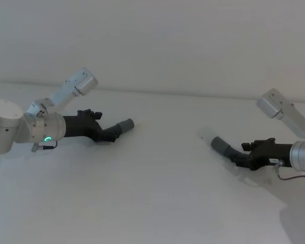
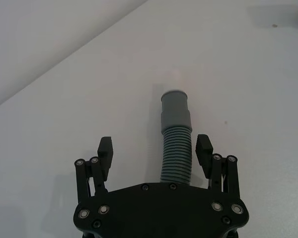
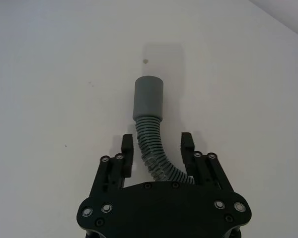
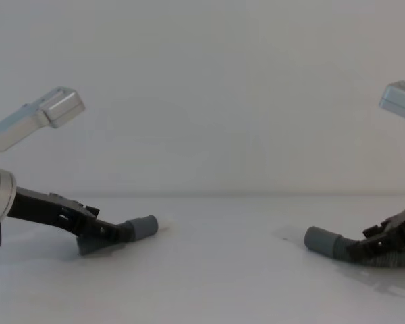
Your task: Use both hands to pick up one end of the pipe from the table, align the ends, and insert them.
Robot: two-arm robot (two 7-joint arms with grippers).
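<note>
Left hand (image 1: 110, 133) and right hand (image 1: 240, 155) sit low, jaws spread, the 2 tilted down, pointing toward each other.

The pipe (image 2: 177, 153) is matt grey ribbed plastic, its ends (image 2: 175, 111) smooth. The fingers (image 2: 105, 151) are matt black with shiny screw heads (image 2: 104, 209); the surface (image 1: 157, 193) is plain matt white.

Ribbed grey pipe (image 2: 177, 158), smooth grey ends (image 2: 176, 111), seemingly white table (image 2: 89, 99).

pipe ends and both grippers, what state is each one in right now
left gripper: open, straddling the left pipe piece, not clamped
right gripper: open, straddling the right pipe piece, not clamped
left end: unjoined
right end: unjoined, well apart from the left end
</note>
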